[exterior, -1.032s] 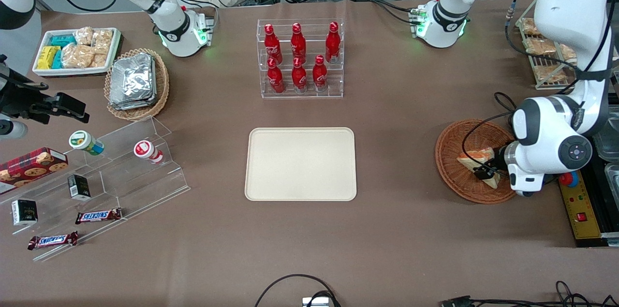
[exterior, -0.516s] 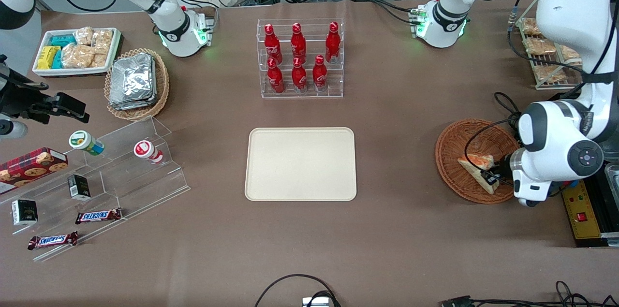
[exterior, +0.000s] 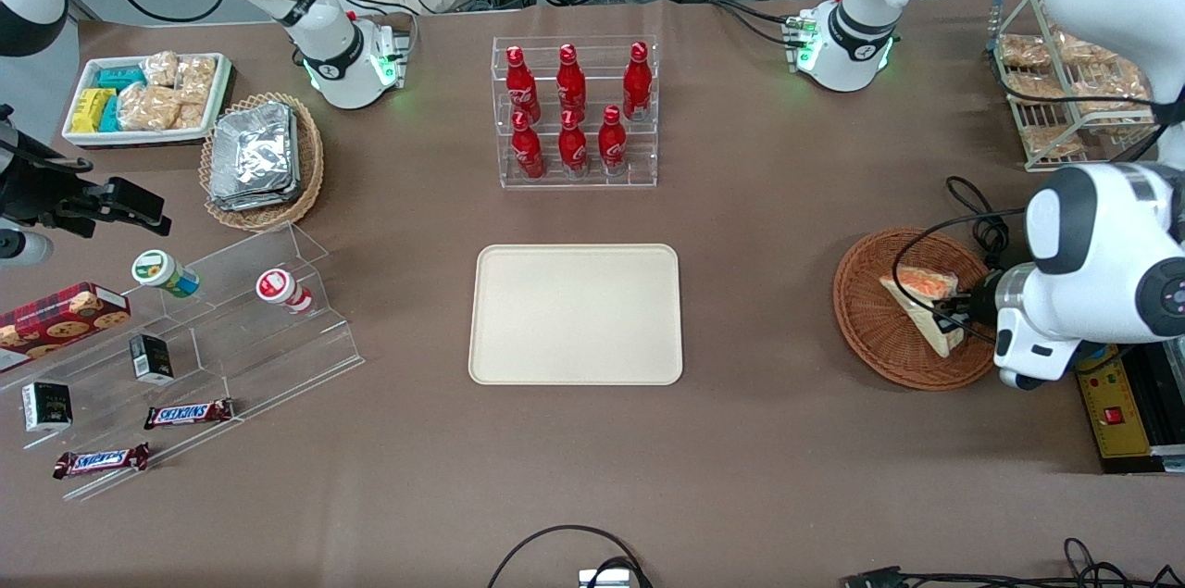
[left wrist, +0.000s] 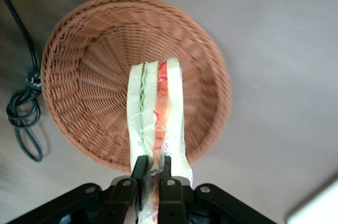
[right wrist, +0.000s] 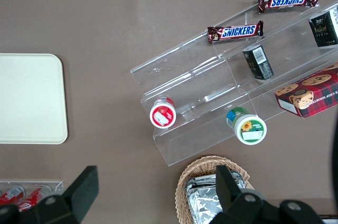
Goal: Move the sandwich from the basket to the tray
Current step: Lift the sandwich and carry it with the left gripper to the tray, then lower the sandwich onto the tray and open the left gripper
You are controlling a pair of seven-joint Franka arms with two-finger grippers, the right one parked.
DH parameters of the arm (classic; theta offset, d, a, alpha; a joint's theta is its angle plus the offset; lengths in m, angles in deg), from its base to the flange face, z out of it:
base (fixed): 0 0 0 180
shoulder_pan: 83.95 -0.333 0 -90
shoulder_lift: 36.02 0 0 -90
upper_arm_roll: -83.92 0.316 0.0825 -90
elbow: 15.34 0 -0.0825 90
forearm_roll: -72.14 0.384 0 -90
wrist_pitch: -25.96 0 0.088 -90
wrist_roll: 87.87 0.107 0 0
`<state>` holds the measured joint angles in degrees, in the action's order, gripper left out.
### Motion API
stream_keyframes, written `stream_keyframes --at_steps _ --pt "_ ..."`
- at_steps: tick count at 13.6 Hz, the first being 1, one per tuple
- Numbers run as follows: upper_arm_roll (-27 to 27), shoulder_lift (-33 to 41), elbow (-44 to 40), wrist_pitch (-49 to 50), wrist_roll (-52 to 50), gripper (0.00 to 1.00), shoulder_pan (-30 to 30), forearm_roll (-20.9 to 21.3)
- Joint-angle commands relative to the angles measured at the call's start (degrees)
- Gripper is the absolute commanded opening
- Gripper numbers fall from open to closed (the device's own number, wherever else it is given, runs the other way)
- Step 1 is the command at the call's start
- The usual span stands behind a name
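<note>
The sandwich (exterior: 918, 299), a clear-wrapped wedge with orange-red and green filling, hangs over the reddish-brown wicker basket (exterior: 875, 338) toward the working arm's end of the table. My left gripper (exterior: 955, 318) is shut on the sandwich's wrapped end. In the left wrist view the black fingers (left wrist: 168, 167) pinch the sandwich (left wrist: 156, 105) and hold it above the basket (left wrist: 90, 71). The cream tray (exterior: 574, 315) lies flat at mid-table, with nothing on it. A corner of the tray shows in the left wrist view (left wrist: 319, 211), and it also shows in the right wrist view (right wrist: 29, 97).
A black cable (exterior: 972, 199) coils beside the basket. A wire rack of bagged snacks (exterior: 1065, 97) and a yellow control box (exterior: 1111, 403) stand near the working arm. A rack of red bottles (exterior: 574, 111) stands farther from the camera than the tray.
My left gripper, shut on the sandwich, has risen and drawn slightly toward the working arm's end. The sandwich has come up off the basket floor.
</note>
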<state>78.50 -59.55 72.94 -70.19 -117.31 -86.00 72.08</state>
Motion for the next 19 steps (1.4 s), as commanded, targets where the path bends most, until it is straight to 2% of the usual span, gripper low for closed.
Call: stream_keyframes --at_steps 1,5,6,7,10,13,14,19 --pt "-5.7 -0.2 -7.9 6.2 0.1 0.00 0.3 0.2" --pt "-17.4 -2.0 -11.0 4.7 0.6 0.00 0.8 0.3" --pt "-18.5 -3.4 -11.2 2.2 0.5 0.00 2.4 0.3" --pt "-18.6 -4.9 -11.2 -0.8 0.4 0.00 4.9 0.6" --pt "-18.5 -10.6 -11.3 -8.1 -0.3 0.00 13.3 7.7" --pt "-18.3 -16.7 -11.3 -15.1 -0.2 0.00 17.1 8.6" --pt "-18.2 -18.3 -11.3 -16.4 -0.3 0.00 18.1 10.2" --pt "-18.2 -22.2 -10.9 -17.9 -3.3 0.02 19.5 11.2"
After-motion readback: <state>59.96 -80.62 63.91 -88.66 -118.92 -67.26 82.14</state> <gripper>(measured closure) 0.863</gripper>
